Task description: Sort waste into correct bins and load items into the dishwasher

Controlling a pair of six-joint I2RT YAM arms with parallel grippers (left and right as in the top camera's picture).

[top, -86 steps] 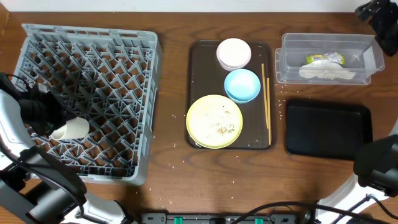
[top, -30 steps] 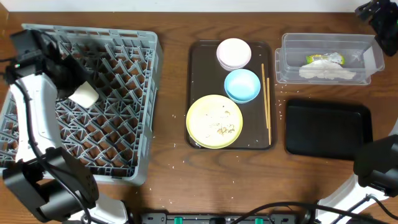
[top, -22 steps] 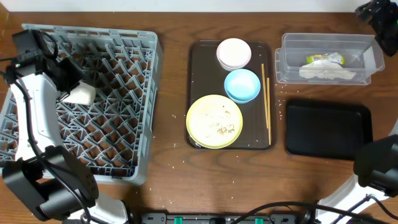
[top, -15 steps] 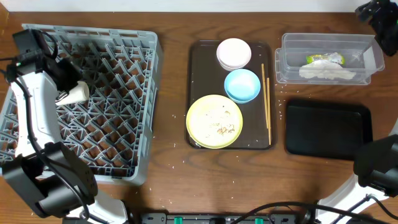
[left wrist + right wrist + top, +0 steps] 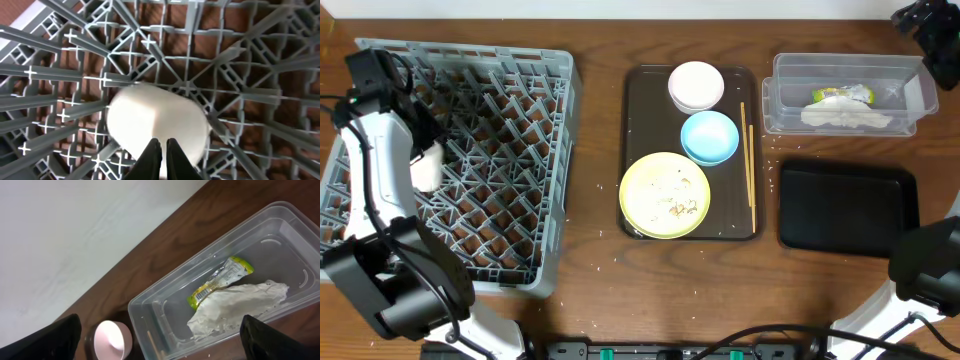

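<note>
My left gripper (image 5: 161,150) is shut on the rim of the small white cup (image 5: 157,122), holding it low over the pegs of the grey dishwasher rack (image 5: 565,150) near its left side, where the cup (image 5: 427,165) shows from overhead. On the brown tray sit the pink bowl (image 5: 696,86), blue bowl (image 5: 709,137), yellow plate (image 5: 665,195) with crumbs (image 5: 680,207), and chopsticks (image 5: 748,165). My right gripper (image 5: 160,340) hangs open above the clear tub (image 5: 150,305), which holds the wrapper (image 5: 220,280) and napkin (image 5: 235,307).
The dark brown serving tray (image 5: 638,120) lies in the middle of the table. A black tray (image 5: 848,208) lies in front of the clear tub (image 5: 780,95). Loose crumbs (image 5: 772,160) dot the wood between the trays and beside the rack.
The left gripper has carried the white cup leftward and a little toward the front over the rack, turning it as it went. The right arm has not moved.
</note>
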